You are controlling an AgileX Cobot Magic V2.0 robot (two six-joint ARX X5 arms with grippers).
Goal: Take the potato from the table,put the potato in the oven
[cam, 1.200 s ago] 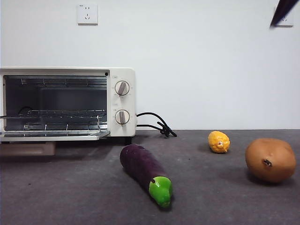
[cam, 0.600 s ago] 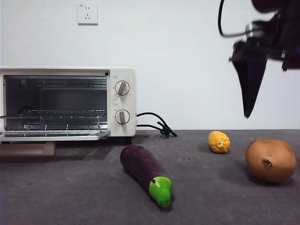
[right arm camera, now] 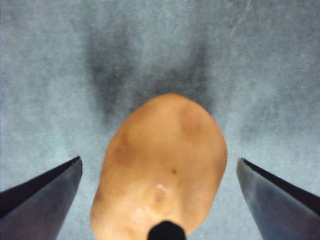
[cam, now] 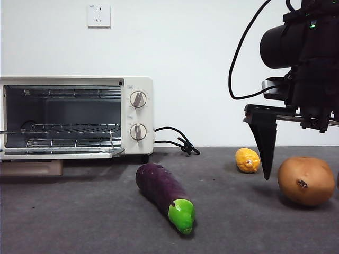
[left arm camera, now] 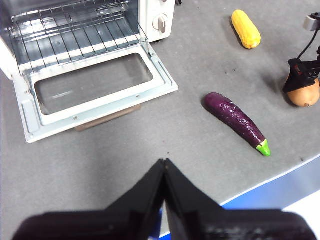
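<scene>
The brown potato (cam: pixel 306 181) lies on the dark grey table (cam: pixel 79 217) at the right, its dark eye spot facing the front camera. My right gripper (right arm camera: pixel 159 160) is open and has come down over it, one black finger (cam: pixel 265 148) beside its left end. The right wrist view shows the potato (right arm camera: pixel 162 165) between the spread jaws, which do not touch it. The cream-white oven (cam: pixel 139 84) stands at the left with its door (left arm camera: pixel 95 85) folded down and its racks bare. My left gripper (left arm camera: pixel 164 162) is shut and empty, high above the table's near edge.
A purple eggplant (cam: pixel 161 193) with a green tip lies in the middle, between the oven and the potato. A yellow corn cob (cam: pixel 247 160) sits just behind and left of the potato. The oven's black cord (cam: pixel 177 140) trails to the right of it.
My right arm has dropped from the top right corner down to the potato, its open jaws now on either side of it. The potato, eggplant and oven have not moved.
</scene>
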